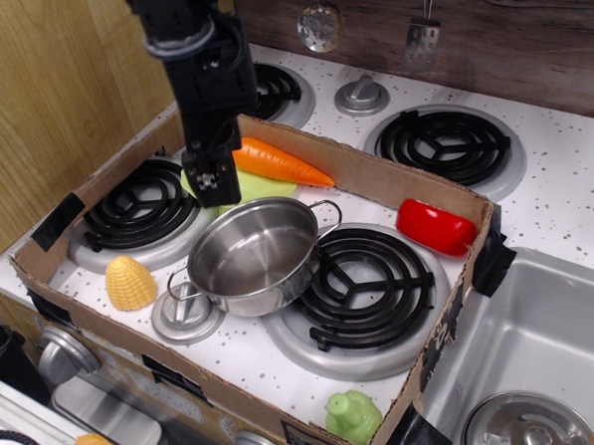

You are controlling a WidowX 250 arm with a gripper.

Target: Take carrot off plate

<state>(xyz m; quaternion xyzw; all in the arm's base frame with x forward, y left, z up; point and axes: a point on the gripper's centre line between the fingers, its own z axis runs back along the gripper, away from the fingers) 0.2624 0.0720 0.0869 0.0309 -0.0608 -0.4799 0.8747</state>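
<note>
observation.image: toy stove.
Carrot (280, 162): lying across plate (255, 188).
Gripper (207, 187): over plate's left edge; jaw state indiscernible.

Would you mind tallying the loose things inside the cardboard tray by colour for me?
Orange: 1, the carrot
Light green: 2, the plate and a small toy at the tray's front edge
Yellow: 1, the corn
Red: 1, the pepper
Silver: 1, the pot
Total: 6
</note>
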